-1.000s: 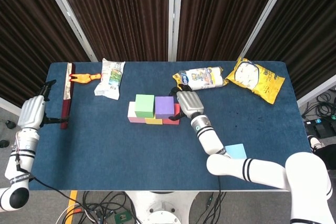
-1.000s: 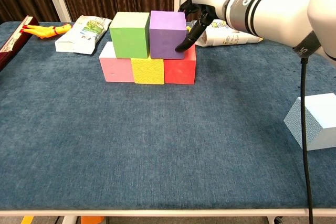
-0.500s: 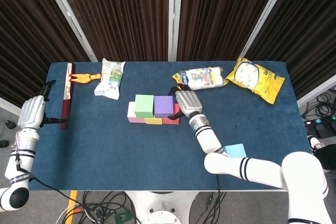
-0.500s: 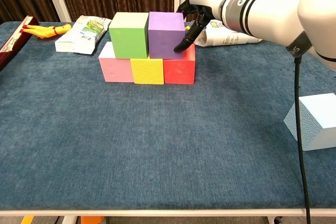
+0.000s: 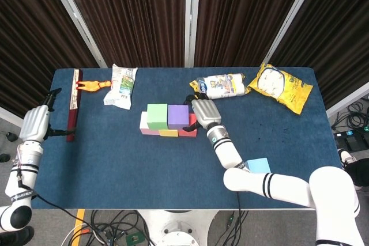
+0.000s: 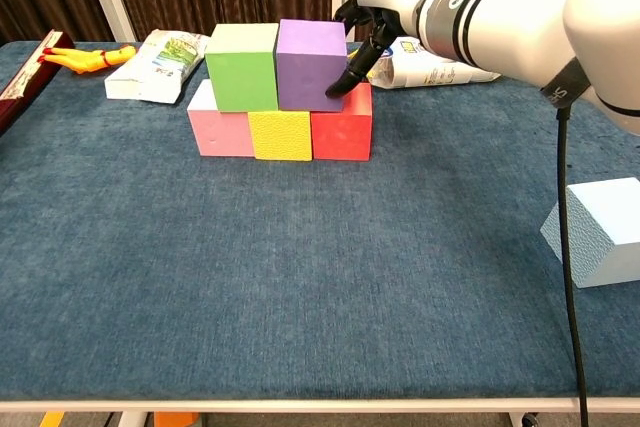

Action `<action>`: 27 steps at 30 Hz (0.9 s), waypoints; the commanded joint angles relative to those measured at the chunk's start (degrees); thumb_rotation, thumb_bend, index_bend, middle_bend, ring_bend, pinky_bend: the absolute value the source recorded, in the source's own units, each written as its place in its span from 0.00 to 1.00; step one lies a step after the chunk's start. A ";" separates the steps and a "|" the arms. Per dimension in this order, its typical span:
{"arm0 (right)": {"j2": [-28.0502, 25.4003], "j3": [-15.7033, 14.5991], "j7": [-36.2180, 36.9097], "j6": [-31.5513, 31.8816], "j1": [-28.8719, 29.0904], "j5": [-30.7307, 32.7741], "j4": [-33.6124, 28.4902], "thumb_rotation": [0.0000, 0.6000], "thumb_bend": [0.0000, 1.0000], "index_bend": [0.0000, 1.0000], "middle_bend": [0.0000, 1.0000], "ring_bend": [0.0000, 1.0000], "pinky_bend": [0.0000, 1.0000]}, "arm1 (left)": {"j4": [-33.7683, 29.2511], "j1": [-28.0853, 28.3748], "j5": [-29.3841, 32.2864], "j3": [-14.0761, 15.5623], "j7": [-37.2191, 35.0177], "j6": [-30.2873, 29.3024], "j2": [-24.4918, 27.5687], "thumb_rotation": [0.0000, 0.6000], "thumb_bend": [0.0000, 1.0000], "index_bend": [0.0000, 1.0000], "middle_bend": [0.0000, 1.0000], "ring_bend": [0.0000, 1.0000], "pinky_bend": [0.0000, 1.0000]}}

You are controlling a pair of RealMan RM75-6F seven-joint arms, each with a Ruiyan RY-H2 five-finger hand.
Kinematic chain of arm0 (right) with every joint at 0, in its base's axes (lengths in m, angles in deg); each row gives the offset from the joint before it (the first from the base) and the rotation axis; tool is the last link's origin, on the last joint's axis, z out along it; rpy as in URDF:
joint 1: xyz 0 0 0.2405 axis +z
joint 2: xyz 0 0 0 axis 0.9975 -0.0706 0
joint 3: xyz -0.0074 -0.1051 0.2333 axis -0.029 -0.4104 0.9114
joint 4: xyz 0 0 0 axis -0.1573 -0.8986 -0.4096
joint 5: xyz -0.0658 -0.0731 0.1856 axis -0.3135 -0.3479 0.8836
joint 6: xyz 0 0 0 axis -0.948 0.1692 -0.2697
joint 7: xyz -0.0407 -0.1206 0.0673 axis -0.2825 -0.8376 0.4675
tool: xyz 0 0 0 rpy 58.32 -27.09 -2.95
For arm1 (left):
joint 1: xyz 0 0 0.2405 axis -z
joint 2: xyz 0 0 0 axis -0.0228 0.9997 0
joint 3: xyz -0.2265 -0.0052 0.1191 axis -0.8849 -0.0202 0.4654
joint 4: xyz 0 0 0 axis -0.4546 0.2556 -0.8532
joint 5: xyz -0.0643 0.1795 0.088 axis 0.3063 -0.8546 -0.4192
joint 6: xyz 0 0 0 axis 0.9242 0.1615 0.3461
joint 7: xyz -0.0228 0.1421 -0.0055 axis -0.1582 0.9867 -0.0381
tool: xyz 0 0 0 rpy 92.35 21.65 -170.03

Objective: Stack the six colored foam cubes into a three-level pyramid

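My left hand (image 5: 36, 123) hangs off the desk's left edge, fingers loosely apart, holding nothing. Mid-desk I see the pink cube (image 6: 222, 130), yellow cube (image 6: 281, 135) and red cube (image 6: 343, 128) in a row, with the green cube (image 6: 243, 68) and purple cube (image 6: 311, 65) on top, touching. My right hand (image 6: 372, 17) presses curled fingertips against the purple cube's right face. The light blue cube (image 6: 600, 231) sits near the right edge.
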 commanded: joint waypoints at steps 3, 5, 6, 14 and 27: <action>-0.05 0.09 0.18 -0.06 -0.05 0.04 -0.14 1.00 0.09 0.43 0.16 0.03 0.00 | 0.07 0.04 0.01 0.00 0.13 0.00 -0.09 1.00 0.01 0.08 0.08 0.12 0.31; 0.07 0.09 0.14 -0.06 0.03 0.08 -0.15 1.00 0.09 0.43 0.16 0.03 0.00 | 0.00 0.06 0.07 0.01 0.16 0.06 -0.07 1.00 0.01 0.08 0.08 0.12 0.31; 0.13 0.05 0.03 -0.12 0.10 0.17 -0.16 1.00 0.09 0.43 0.16 0.03 0.00 | -0.05 0.06 0.07 -0.01 0.13 0.07 -0.06 1.00 0.01 0.08 0.08 0.12 0.31; 0.69 -0.04 -0.54 0.03 0.50 0.83 0.33 1.00 0.09 0.39 0.15 0.03 0.00 | 0.13 0.05 0.08 0.01 0.03 0.19 -0.11 1.00 0.01 0.08 0.08 0.12 0.31; -1.75 -0.37 -0.24 0.79 -0.78 -0.27 -3.00 1.00 0.01 0.00 0.01 0.00 0.00 | -0.41 -0.05 -0.27 -0.06 0.26 -0.31 0.01 1.00 0.01 0.08 0.08 0.12 0.31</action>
